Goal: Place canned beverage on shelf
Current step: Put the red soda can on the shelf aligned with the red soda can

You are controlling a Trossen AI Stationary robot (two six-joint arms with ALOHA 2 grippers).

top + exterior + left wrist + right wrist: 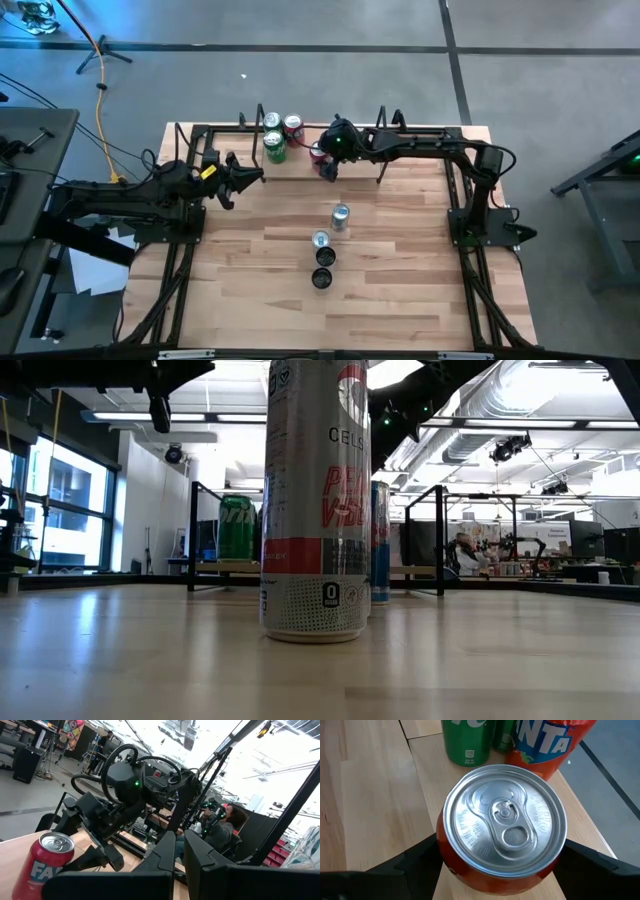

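Both arms black, matte — angular link housings, rounded joint caps. Left arm (150, 190): yellow tag just beside wrist, black cables looping off base. Right arm (440, 150): rounded black wrist housing with small green light, thick black hose curling above that housing. Right gripper (502, 865): dark flat fingers (415, 860). Left gripper (179, 855): two dark blocky fingers, squared edges.

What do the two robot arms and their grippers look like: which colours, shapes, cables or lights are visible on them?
Both arms are black and built of jointed segments. The left arm carries a small yellow mark near its wrist. The right arm ends in a rounded black wrist housing with a green light, and looped black cables run along it. The left gripper and the right gripper each have two dark, flat, angular fingers.
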